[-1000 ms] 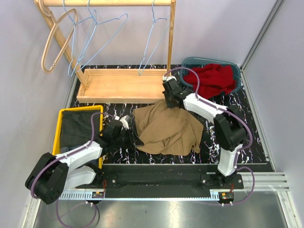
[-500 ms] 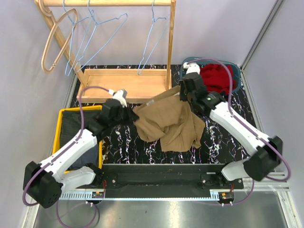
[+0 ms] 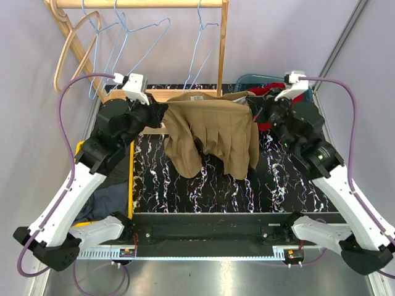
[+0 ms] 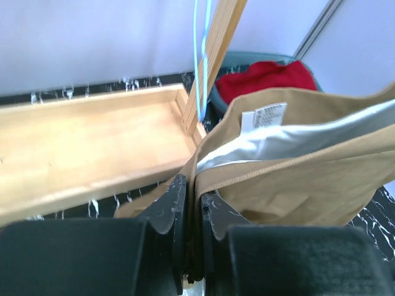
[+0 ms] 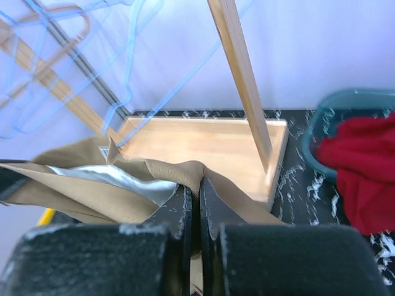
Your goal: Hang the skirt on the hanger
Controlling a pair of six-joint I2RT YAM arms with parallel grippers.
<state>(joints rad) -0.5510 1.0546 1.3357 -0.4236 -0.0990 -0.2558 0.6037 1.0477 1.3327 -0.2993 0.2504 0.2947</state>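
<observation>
The two arms are holding the tan pleated fabric skirt up in the air, a little toward 12 o'clock from the middle of the black marbled table surface. The left gripper is pinching the waistband at its 9 o'clock end and the right gripper is pinching it at the 3 o'clock end. In each wrist view the two fingers are pressed together with the tan band between them. Because the grippers are standing well apart, the waistband is being stretched into a nearly straight line, and the rest of the cloth is hanging freely toward 6 o'clock. The white label and pale lining are showing at the top edge.

The thin blue wire hanger is hanging from the light wooden clothes rack, at 12 o'clock from the skirt. The skirt is near it but is not hung on it yet. The arms are probably spreading the waist this way so that the skirt can be laid flat on the table. The next move is likely asking both grippers to lower the skirt onto the table and let go of the band
</observation>
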